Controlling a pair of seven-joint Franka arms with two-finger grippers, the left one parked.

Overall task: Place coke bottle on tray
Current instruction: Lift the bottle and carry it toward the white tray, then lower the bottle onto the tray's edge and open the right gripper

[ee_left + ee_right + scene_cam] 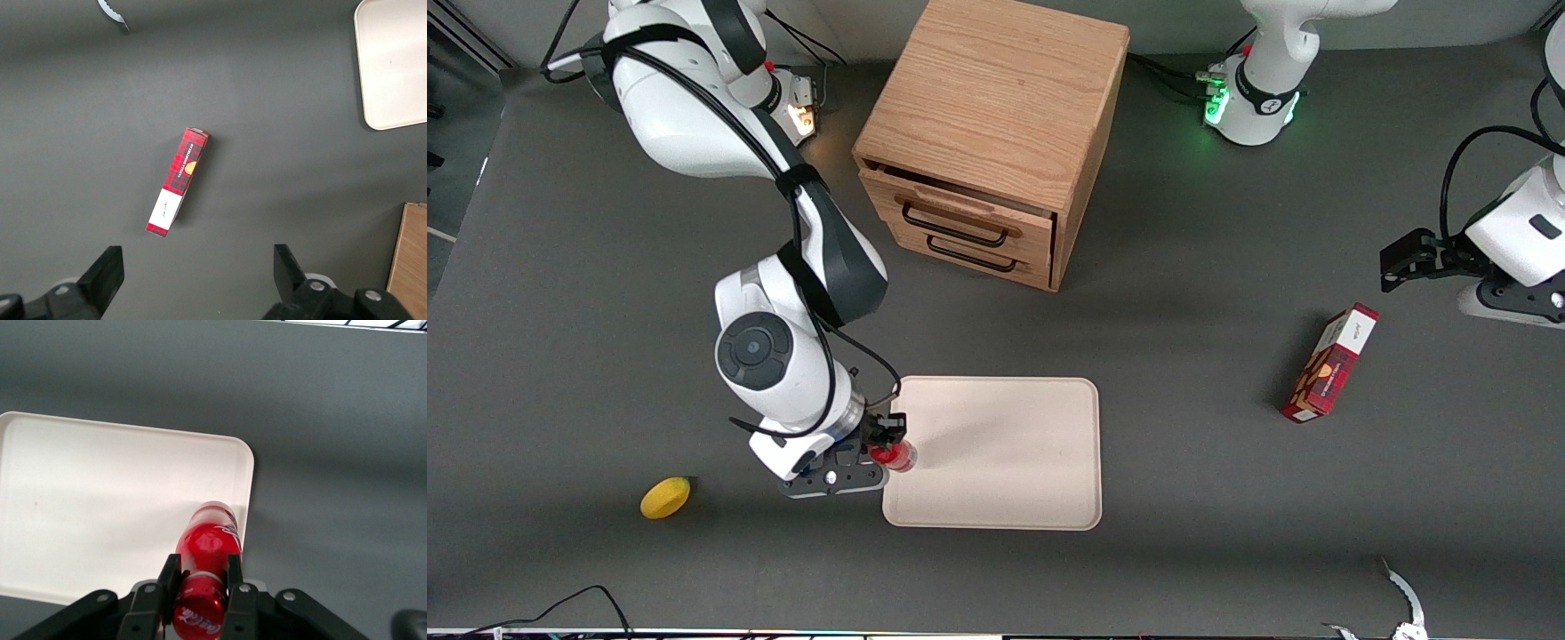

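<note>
My right gripper (890, 438) is shut on the small red coke bottle (895, 456), gripping it just below the red cap. In the right wrist view the bottle (210, 543) stands between the two fingers (168, 577), its body over the rim of the tray (100, 493). The tray (1005, 453) is pale cream-pink with rounded corners and lies flat on the grey table. The bottle is at the tray's edge toward the working arm's end. I cannot tell whether its base touches the tray.
A wooden drawer cabinet (996, 133) stands farther from the front camera than the tray, its top drawer slightly open. A yellow lemon (665, 497) lies toward the working arm's end. A red-and-white box (1329, 363) lies toward the parked arm's end; it also shows in the left wrist view (177, 181).
</note>
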